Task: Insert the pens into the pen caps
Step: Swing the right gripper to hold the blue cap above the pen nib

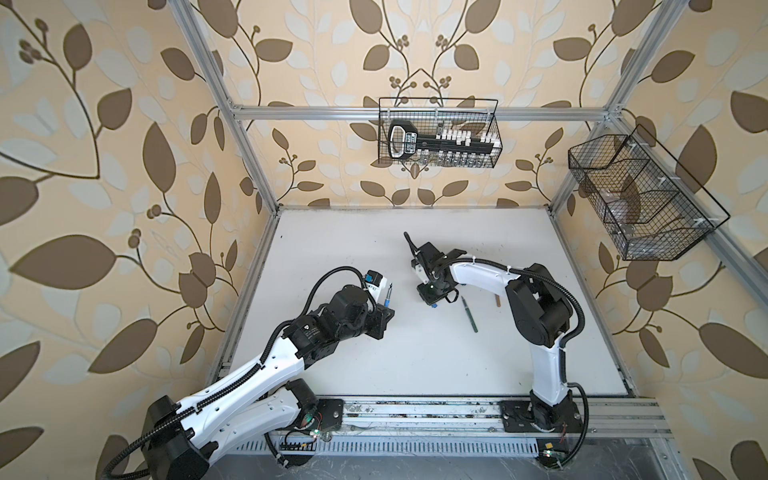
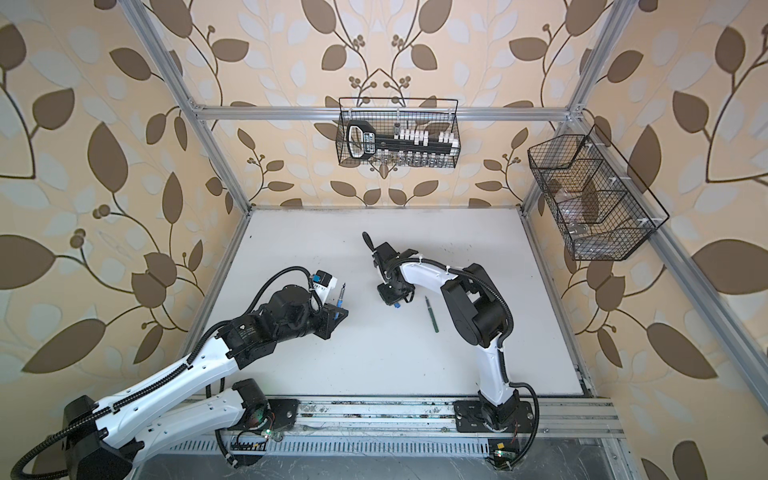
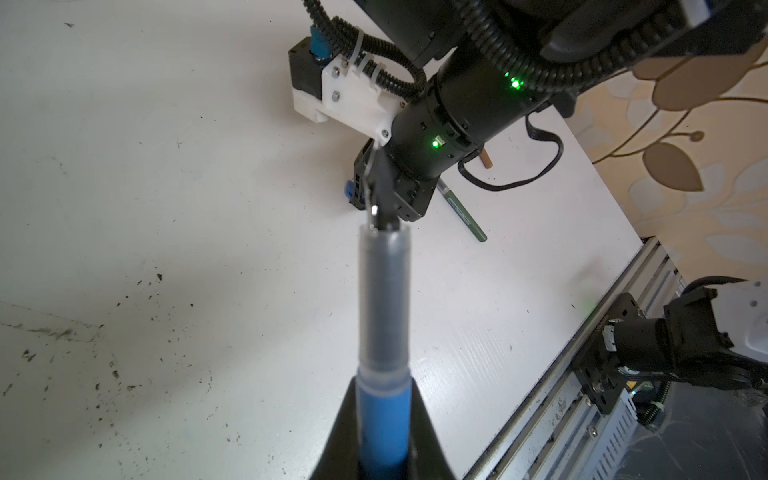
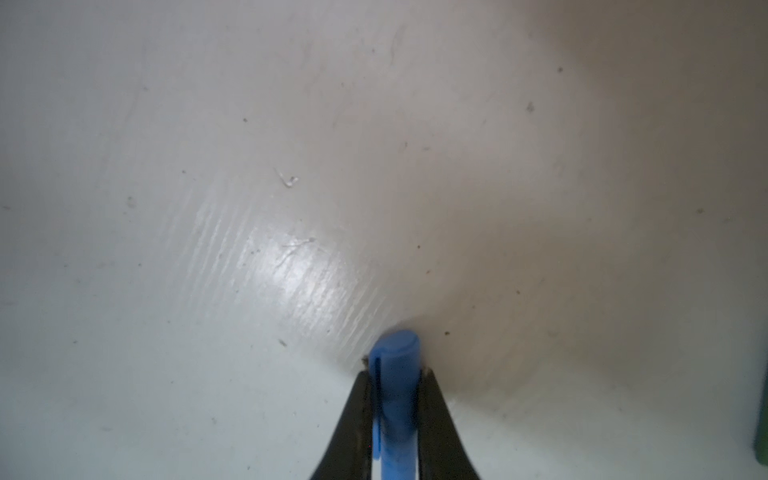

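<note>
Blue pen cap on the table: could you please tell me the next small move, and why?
Probably lift the short blue plastic pen cap off the white table: the jaws of the right gripper grip its sides, and the left gripper holds the uncapped blue felt-tip pen.

No lettering on my feeds is sharp enough to read.

In both top views I can see a white label on the black tool lying in the wire basket on the back wall. Its dark print is too small for me to make out. There is fine white print on a black motor housing of the left arm, also unreadable. A pale strip with dark marks on the left wrist camera mount is just a smudge. In the left wrist view, the green pen carries faint printing along its barrel, too blurred to read.
</note>
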`<state>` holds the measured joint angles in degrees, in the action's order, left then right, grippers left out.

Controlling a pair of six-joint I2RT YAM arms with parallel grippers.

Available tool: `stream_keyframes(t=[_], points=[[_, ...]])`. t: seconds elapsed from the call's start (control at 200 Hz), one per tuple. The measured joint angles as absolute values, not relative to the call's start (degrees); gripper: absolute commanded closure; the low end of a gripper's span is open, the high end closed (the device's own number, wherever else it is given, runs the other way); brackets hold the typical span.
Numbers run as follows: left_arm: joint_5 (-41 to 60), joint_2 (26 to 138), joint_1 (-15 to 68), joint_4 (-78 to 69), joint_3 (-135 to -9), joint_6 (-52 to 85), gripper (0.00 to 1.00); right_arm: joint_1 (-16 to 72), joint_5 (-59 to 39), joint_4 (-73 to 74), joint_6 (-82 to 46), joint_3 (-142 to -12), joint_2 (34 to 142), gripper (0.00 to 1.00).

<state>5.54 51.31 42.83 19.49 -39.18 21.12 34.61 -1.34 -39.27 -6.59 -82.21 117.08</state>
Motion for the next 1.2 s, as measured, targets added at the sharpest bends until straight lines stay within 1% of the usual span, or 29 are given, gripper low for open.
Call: stream_keyframes(t=[0.16,0.315,0.505,0.635,0.875,0.995,1.1,1.2], points=[[5.98,53.65,42.83,19.20,-39.18,21.12,0.89,31.66,-7.49,-36.42,-7.29,-78.37,114.74,0.91],[7.05,56.49,42.89,18.22,-39.18,21.12,0.89,28.60,-16.10,-32.64,-9.26,-73.76,111.74,0.92],[7.27,59.18,45.41,16.78,-39.18,21.17,0.89,25.80,-27.51,-25.67,-12.95,-68.47,106.78,0.92],[7.46,60.71,46.61,15.22,-39.20,21.32,0.89,24.51,-32.88,-20.69,-16.27,-65.65,103.15,0.93],[9.54,62.37,46.92,9.91,-39.18,22.70,0.88,23.97,-36.45,-10.81,-22.48,-61.63,94.63,0.92],[10.50,62.98,46.92,7.05,-39.18,23.66,0.89,23.92,-37.08,-5.39,-25.96,-58.61,89.65,0.90],[10.48,63.11,46.92,6.31,-39.18,24.08,0.89,23.92,-35.29,-5.19,-26.63,-58.04,87.07,0.90],[9.93,62.74,46.92,6.94,-39.18,23.97,0.88,24.12,-31.18,-7.79,-25.45,-58.08,86.56,0.90]])
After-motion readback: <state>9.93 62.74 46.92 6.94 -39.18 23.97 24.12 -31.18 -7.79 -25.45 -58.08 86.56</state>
